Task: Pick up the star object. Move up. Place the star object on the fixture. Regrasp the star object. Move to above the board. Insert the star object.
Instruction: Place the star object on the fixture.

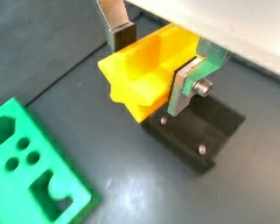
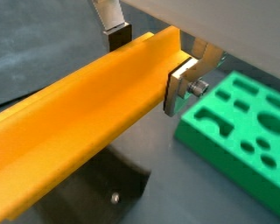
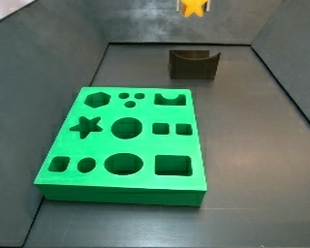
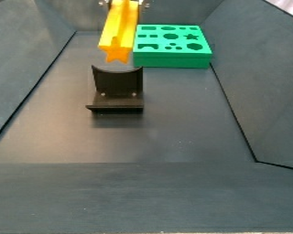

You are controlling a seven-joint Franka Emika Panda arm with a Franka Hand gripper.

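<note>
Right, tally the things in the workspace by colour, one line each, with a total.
Orange-yellow: 1, the star object, held in the gripper above the fixture, a jaw against either side.
Bright green: 1, the board.
Dark grey-black: 1, the fixture, nothing resting on it.
Total: 3

No text, label, brand, number or sign can be read in any view. The gripper (image 1: 157, 61), closed on the star object (image 1: 145, 79) above the fixture (image 4: 113, 89), shows bare silver plates and a screw, unmarked. The board (image 3: 129, 145) carries only cut-out shapes, no lettering.
</note>
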